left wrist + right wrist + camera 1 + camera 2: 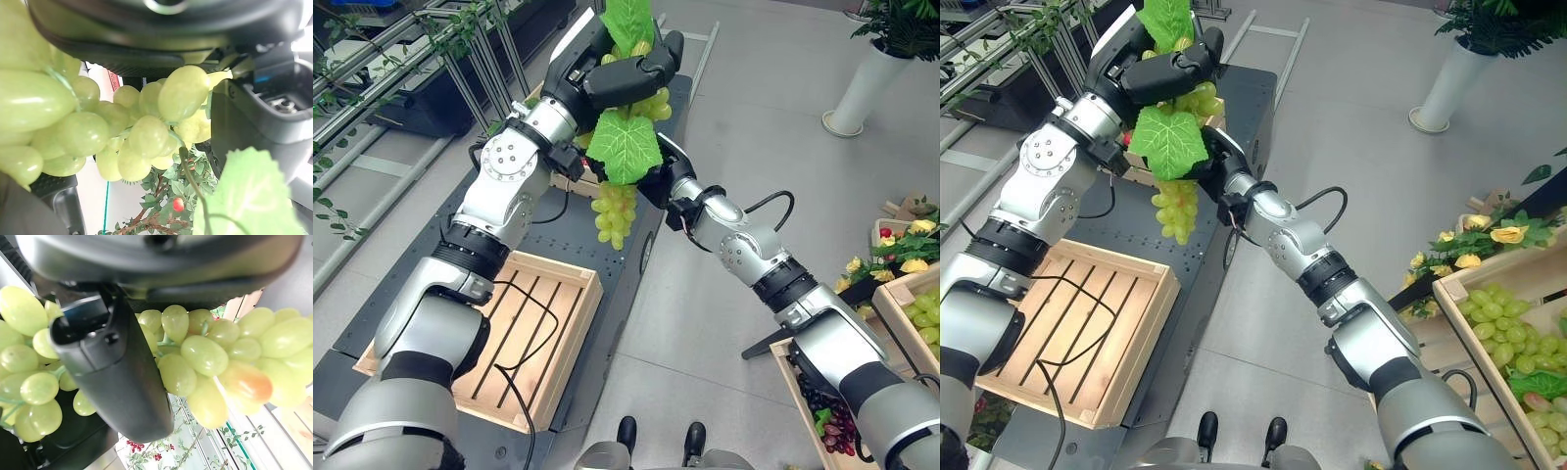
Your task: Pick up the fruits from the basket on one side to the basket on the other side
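Note:
A bunch of green grapes (617, 213) with big green leaves (625, 147) hangs high above the dark platform (607, 255). My left hand (625, 76) grips the top of the bunch, fingers curled round it. From behind the lower leaf my right hand (668, 176) holds the same bunch. In the right wrist view its thumb (117, 377) lies across the grapes (205, 352). The left wrist view has the grapes (146, 132) pressed under the left hand (146, 44). An empty slatted wooden basket (570, 304) lies below on the left.
Wooden baskets on the right hold green grapes (1498, 328) and dark purple grapes (827, 416), with yellow flowers (901, 250) behind. A white planter (860, 88) stands far right. Another wooden crate (1141, 174) sits behind the bunch. Plant racks (401, 59) line the far left.

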You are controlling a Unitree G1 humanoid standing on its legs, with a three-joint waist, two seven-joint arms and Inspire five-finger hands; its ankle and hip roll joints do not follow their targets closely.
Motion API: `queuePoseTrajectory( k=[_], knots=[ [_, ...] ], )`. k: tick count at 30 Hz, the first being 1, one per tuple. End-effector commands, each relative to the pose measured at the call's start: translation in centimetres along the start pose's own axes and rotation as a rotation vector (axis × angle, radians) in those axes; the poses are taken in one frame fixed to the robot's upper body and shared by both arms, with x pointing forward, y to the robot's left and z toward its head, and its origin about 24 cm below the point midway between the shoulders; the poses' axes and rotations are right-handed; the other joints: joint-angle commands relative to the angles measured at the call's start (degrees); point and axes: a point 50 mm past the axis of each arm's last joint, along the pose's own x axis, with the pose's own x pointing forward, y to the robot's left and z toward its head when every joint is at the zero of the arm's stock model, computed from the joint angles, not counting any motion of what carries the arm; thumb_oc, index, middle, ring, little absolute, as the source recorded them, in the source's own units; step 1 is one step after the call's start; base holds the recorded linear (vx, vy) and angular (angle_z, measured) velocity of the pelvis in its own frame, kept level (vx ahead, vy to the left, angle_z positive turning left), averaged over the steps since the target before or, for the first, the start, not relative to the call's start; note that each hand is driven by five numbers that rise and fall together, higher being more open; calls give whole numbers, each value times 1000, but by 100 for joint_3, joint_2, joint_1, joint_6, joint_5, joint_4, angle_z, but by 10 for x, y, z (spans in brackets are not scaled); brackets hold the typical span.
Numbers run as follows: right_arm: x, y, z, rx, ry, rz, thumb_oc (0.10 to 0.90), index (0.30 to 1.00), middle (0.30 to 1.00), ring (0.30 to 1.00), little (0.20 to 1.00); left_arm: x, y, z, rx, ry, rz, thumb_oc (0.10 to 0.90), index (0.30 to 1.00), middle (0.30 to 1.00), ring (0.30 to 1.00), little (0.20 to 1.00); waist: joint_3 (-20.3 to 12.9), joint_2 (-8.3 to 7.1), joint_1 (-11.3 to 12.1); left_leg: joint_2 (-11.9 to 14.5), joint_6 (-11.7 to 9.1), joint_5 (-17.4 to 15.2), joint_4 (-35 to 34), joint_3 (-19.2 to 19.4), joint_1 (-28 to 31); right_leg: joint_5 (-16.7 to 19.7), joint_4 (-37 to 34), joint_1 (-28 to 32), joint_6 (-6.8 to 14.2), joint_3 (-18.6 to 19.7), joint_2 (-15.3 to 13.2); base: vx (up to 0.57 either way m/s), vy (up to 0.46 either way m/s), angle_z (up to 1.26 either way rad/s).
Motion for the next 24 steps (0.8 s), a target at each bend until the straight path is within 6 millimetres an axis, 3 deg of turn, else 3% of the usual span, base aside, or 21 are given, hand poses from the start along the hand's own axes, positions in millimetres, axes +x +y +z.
queuePoseTrajectory(
  k=[1,2,3,4,19,24],
  knots=[
    [-3,-7,9,172,-209,-67,400,300,300,300,300,-5,23,-4,-113,-98,197,547,521,521,521,521,-1590,139,76,-233,-161,-224,-61,-84,-219,-67,13,-43,-128,128,57,0,0,0],
    [-4,-10,7,177,-202,-82,400,300,300,300,300,-7,25,-5,-131,-93,210,593,589,589,589,589,-1585,135,64,-225,-162,-225,-61,-57,-218,-60,13,-50,-126,140,59,0,0,0],
    [-4,-11,6,179,-200,-87,400,300,300,300,300,-7,26,-6,-136,-89,215,744,815,815,815,815,-1584,135,61,-222,-163,-225,-61,-50,-218,-59,13,-52,-126,144,60,0,0,0],
    [-7,-15,1,185,-194,-101,400,300,300,300,300,-10,27,-10,-144,-83,231,800,900,900,900,900,-1571,135,31,-218,-161,-230,-61,-22,-212,-57,13,-58,-128,171,66,0,0,0],
    [-32,-61,-10,170,-169,-270,400,300,300,300,300,-38,39,-38,-176,-1,326,800,900,900,900,900,-1457,95,-259,-178,-131,-306,-61,295,-88,-8,13,-77,-132,486,120,-3,24,-8],
    [-41,-75,-16,84,-121,-316,400,300,300,300,300,-43,43,-41,-190,-2,359,800,900,900,900,900,-1434,64,-356,-174,-119,-328,-61,394,-38,10,13,-71,-129,583,137,18,30,-12]
  ],
)
